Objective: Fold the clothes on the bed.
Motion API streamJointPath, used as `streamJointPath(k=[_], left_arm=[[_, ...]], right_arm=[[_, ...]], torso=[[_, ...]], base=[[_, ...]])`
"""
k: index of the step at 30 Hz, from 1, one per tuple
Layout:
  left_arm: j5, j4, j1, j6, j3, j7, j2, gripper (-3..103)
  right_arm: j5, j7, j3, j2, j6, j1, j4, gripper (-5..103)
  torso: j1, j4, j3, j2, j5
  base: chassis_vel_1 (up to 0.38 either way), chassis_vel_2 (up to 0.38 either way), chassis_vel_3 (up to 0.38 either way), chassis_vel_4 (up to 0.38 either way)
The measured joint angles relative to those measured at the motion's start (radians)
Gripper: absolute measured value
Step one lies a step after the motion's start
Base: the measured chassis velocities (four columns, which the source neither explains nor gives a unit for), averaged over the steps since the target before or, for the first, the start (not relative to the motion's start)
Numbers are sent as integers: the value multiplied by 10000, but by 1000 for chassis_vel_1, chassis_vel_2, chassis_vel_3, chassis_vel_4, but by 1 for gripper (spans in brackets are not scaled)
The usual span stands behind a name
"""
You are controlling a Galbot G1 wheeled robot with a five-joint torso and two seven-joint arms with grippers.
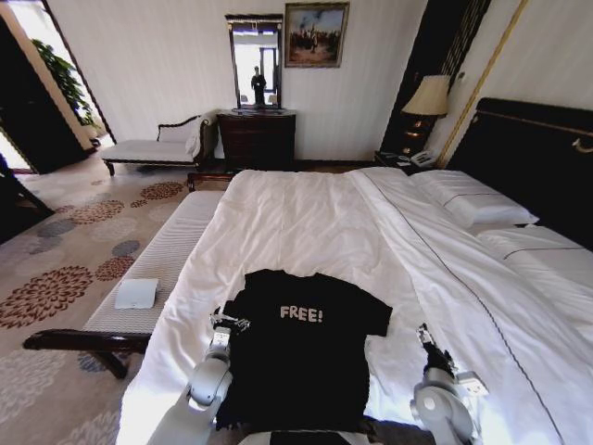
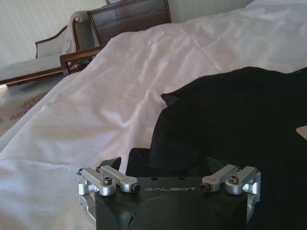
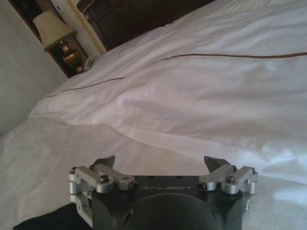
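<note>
The clothes are one black T-shirt [image 1: 306, 357] with white "FREE!" on the chest, lying flat, face up, on the near part of the white bed [image 1: 306, 213]. My left gripper [image 1: 225, 323] hovers at the shirt's left sleeve edge. In the left wrist view the left gripper [image 2: 163, 163] is open, low over the T-shirt [image 2: 230, 124], holding nothing. My right gripper [image 1: 426, 336] is over bare duvet just right of the shirt's right sleeve. In the right wrist view the right gripper [image 3: 159, 162] is open and empty, with a corner of the T-shirt [image 3: 43, 221] beside it.
A pale upholstered bench [image 1: 167, 250] with a white folded item [image 1: 136, 293] runs along the bed's left side. Pillows [image 1: 473, 199] and the dark headboard [image 1: 537, 158] are on the right. A dresser [image 1: 257, 137], a chaise [image 1: 153, 148] and a lamp [image 1: 428, 97] stand at the far wall.
</note>
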Motion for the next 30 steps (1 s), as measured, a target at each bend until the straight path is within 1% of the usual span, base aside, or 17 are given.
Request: streamJointPath(k=[1,3,8,12,13,15,16,17,18,19,20,21,22,24,26,27,30], left_arm=[[-1,40,-14,-10,9,2,-6,103],[-5,285,-108,-96,77,16,-54,99],[9,524,-214,-230,177,36,-162,94],[11,800,-298,-427,342,70,-390,74],[11,800,-298,-427,342,70,-390,74],[30,882,-310,-540,396,83,-486,62],[34,896,-311,-570,406,84,-507,62],[38,934,-316,-681,419,89,-570,57],[38,934,-316,-681,419,89,-570,57],[39,938,-318,-699,419,88,-581,51],[39,947,-324,-742,419,89,-603,51],[39,966,-337,-802,402,85,-621,40],[39,972,-342,-840,378,76,-627,34],[38,972,-343,-858,358,73,-627,34],[21,959,-339,-926,249,67,-615,23],[-2,940,-331,-965,189,61,-604,19],[-16,930,-325,-1018,122,51,-595,19]], right_arm=[[-2,2,0,4,0,0,-1,100],[-6,13,0,32,0,1,-6,100],[-17,32,-1,66,0,-12,-10,100],[-35,54,2,99,-1,-53,-18,100],[-35,54,2,99,-1,-53,-18,100],[-52,62,10,122,-1,-72,-19,100],[-58,64,12,131,-1,-80,-19,100],[-79,68,15,162,-1,-105,-19,100],[-79,68,15,162,-1,-105,-19,100],[-85,69,15,167,-1,-109,-19,100],[-111,70,15,185,-1,-123,-19,100],[-146,71,15,205,0,-136,-19,100],[-167,72,13,222,2,-143,-19,100],[-175,73,11,230,3,-147,-19,100],[-210,75,4,263,5,-159,-19,100],[-239,75,0,278,9,-163,-19,100],[-268,75,-8,292,15,-166,-27,100]], torso=[[-1,0,0,0,0],[0,0,0,0,0],[0,0,0,-1,0],[-1,0,0,-1,0],[-1,0,0,-1,0],[0,0,0,0,0],[0,0,0,-1,0],[0,0,0,-1,0],[0,0,0,-1,0],[0,0,0,0,0],[0,0,0,0,0],[0,0,0,0,0],[0,-1,0,0,0],[0,0,0,-1,0],[0,0,0,-1,0],[0,-1,0,0,0],[0,-1,0,0,-1]], base=[[0,0,0,0],[0,0,0,0],[0,0,0,0],[0,0,0,0],[0,0,0,0],[0,0,0,0],[0,0,0,0],[0,0,0,0],[0,0,0,0],[0,0,0,0],[0,0,0,0],[0,0,0,0],[0,0,0,0],[0,0,0,0],[0,0,0,0],[0,0,0,0],[0,0,0,0]])
